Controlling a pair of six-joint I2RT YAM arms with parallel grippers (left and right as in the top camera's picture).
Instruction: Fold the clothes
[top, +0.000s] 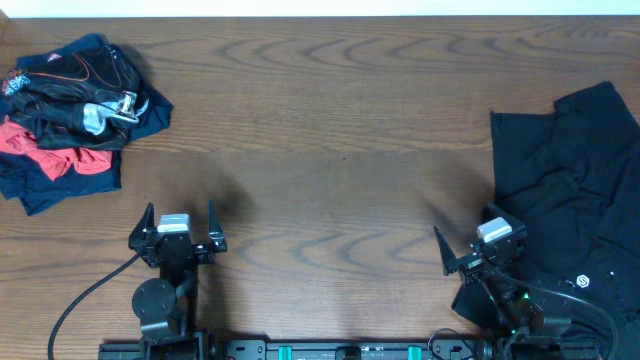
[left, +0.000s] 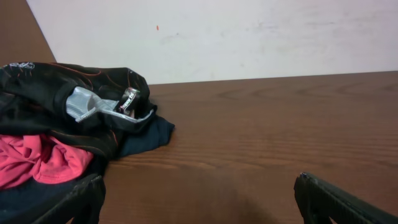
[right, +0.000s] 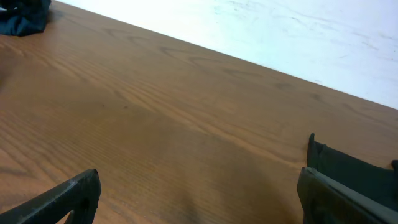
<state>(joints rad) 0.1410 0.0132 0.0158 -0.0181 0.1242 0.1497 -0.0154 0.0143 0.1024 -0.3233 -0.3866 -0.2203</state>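
Status: folding not started, by my read. The crumpled heap of black, red and navy garments (top: 70, 110) sits at the far-left corner of the brown wood-grain table (top: 330, 150). A loose, wrinkled black shirt (top: 570, 190) lies unfolded at the table's right edge. The left gripper (top: 180, 216) and right gripper (top: 470, 236) are at the table's near edge, jaws spread wide and holding nothing. No folded item visible, so every fold is left.

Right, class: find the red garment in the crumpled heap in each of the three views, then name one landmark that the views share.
Overhead: red garment at the far left, low in the heap, partly under black cloth.
Left wrist: lower left, beneath the black jersey.
Right wrist: not in it; only some dark cloth shows in the top-left corner.
Shared landmark: the wooden table meeting the white wall.
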